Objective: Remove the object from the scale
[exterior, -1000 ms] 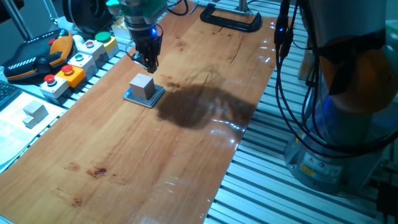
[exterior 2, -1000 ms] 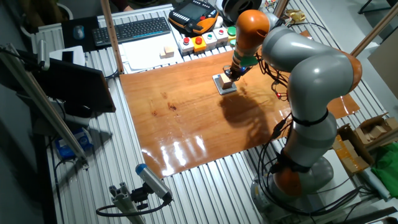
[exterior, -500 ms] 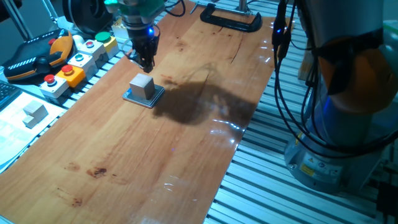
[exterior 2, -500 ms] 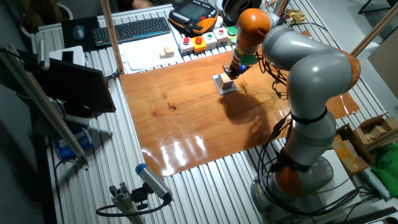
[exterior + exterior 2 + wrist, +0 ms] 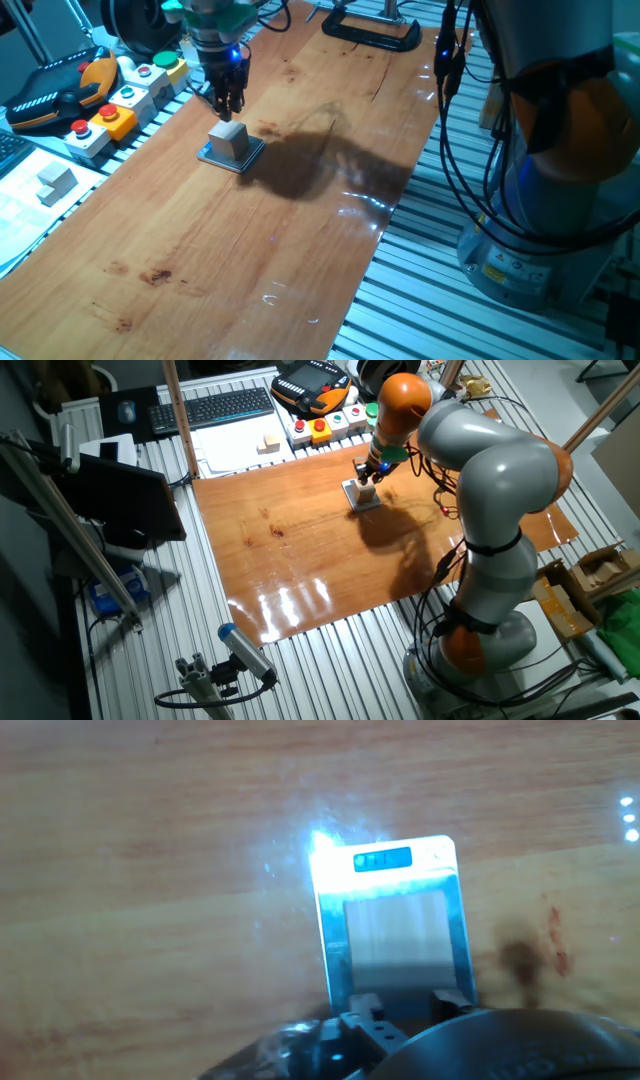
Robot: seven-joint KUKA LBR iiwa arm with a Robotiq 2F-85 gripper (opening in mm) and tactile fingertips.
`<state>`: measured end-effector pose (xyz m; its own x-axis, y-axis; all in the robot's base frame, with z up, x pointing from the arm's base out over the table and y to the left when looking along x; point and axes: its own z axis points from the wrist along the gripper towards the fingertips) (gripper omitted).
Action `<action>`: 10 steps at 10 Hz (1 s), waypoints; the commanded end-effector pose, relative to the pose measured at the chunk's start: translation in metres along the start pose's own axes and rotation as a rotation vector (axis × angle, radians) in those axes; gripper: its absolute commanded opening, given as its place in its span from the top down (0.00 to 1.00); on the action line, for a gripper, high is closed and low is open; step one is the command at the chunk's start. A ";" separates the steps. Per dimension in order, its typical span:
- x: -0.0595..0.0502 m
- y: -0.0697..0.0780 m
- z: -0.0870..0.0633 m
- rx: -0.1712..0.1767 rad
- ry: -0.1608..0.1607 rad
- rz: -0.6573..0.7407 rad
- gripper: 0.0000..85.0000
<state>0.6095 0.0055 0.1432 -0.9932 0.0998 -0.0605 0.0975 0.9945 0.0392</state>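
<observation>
Claw (image 5: 226, 104): I see it just above the cube, gripping nothing; opening unclear.
Cube (image 5: 230, 140): sits on the scale (image 5: 213, 156).
Writing: scale's blue display (image 5: 383, 859) unreadable.
Tabletop (image 5: 250, 250): wooden.

Past my end effector (image 5: 224, 103), at the wooden table's (image 5: 250, 250) edge, sits a row of button boxes (image 5: 118, 100) with red and green buttons. Beyond them lies an orange-and-black pendant (image 5: 62, 88). A pale block (image 5: 56, 180) rests on white paper (image 5: 25, 215). A black clamp (image 5: 372, 32) grips the table's far end.
</observation>
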 end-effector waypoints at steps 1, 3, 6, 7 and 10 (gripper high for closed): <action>-0.003 0.000 0.003 -0.002 -0.008 0.004 0.13; -0.009 0.000 0.009 0.015 -0.022 0.003 0.00; -0.016 -0.002 0.019 0.049 -0.015 -0.037 0.00; -0.018 -0.004 0.024 0.058 -0.013 -0.047 0.00; -0.019 -0.006 0.035 0.060 -0.011 -0.050 0.00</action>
<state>0.6303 -0.0015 0.1095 -0.9962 0.0492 -0.0723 0.0510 0.9984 -0.0239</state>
